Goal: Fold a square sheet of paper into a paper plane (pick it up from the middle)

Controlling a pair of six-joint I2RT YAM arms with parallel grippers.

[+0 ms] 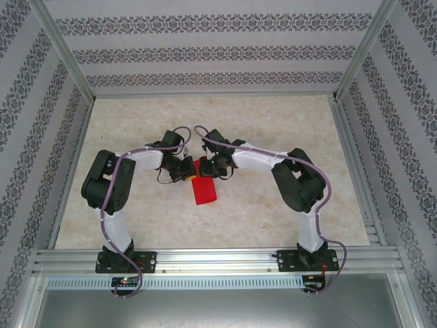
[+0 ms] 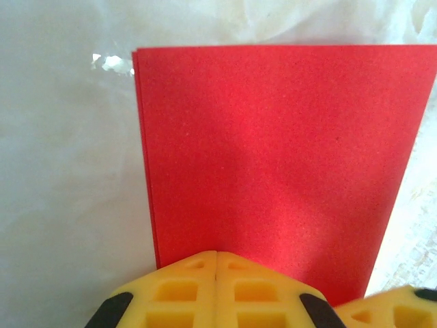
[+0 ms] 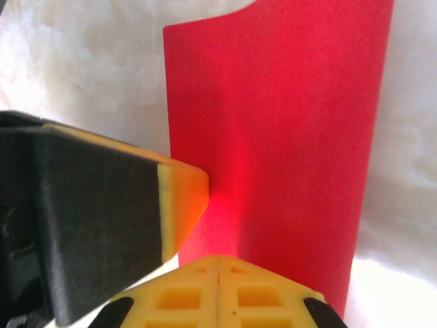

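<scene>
1. Left gripper [image 2: 216,256] has its yellow jaws pressed together on the near edge of the square sheet of paper [image 2: 273,157]. The right gripper [image 3: 218,260] is closed too but holds no edge; it moves above the sheet, just beside the left one.
2. The red sheet is already a narrower rectangle. In the left wrist view two layers show along its left side, so I judge that it is folded in half once.
3. From above, the sheet sits at the middle of the table [image 1: 273,123], under the two wrists, and it extends toward the arm bases. I cannot tell if its free end touches the table.
4. In the right wrist view one far corner curls a little, while the rest looks flat.
5. The step in hand, as I judge it, is to hold the folded sheet with the left gripper while the right one goes to press the fold.
6. To do it well, the left grip should stay firm and level, so that the two layers do not slide against each other.
7. The left arm should keep still. If it pulls away, thin paper like this can tear or wrinkle in its grip.
8. The curled corner should be laid flat before any pressing, otherwise the crease may go crooked.
9. Around the table stand patterned walls [image 1: 205,58] and an aluminium frame [image 1: 218,260].
</scene>
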